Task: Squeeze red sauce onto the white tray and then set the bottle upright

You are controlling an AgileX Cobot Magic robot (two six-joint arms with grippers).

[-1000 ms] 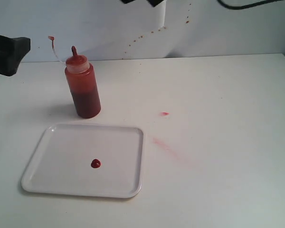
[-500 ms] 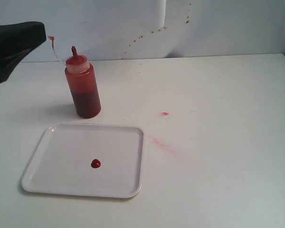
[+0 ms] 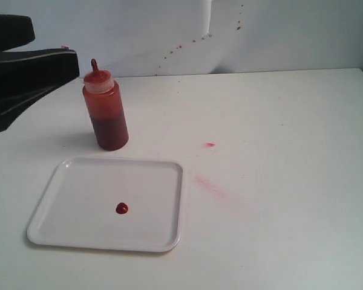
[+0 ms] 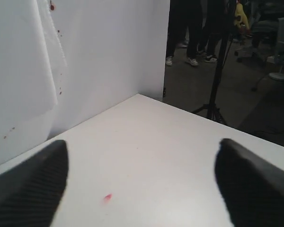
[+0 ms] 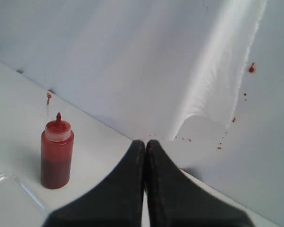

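The bottle (image 3: 106, 109) stands upright on the table just behind the white tray (image 3: 78, 181), with its red nozzle pointing up. A small round blob of red sauce (image 3: 121, 208) lies near the tray's middle. My left gripper (image 3: 55, 47) hovers open at the left edge, its fingers level with the bottle's cap and a little to its left. In the left wrist view this gripper (image 4: 143, 145) has wide-apart fingers with only bare table between them. My right gripper (image 5: 145, 143) is shut on nothing, raised well away from the bottle (image 5: 57, 156), and does not appear in the exterior view.
Faint pinkish smears mark the table right of the tray (image 3: 210, 145) (image 3: 213, 188), and one smear (image 4: 107, 197) shows in the left wrist view. A white backdrop with red specks (image 3: 181, 45) rises behind the table. The tray's corner (image 5: 9, 198) shows in the right wrist view.
My left gripper has come further into view from the left edge, toward the bottle. The bottle, tray and sauce blob have not moved.
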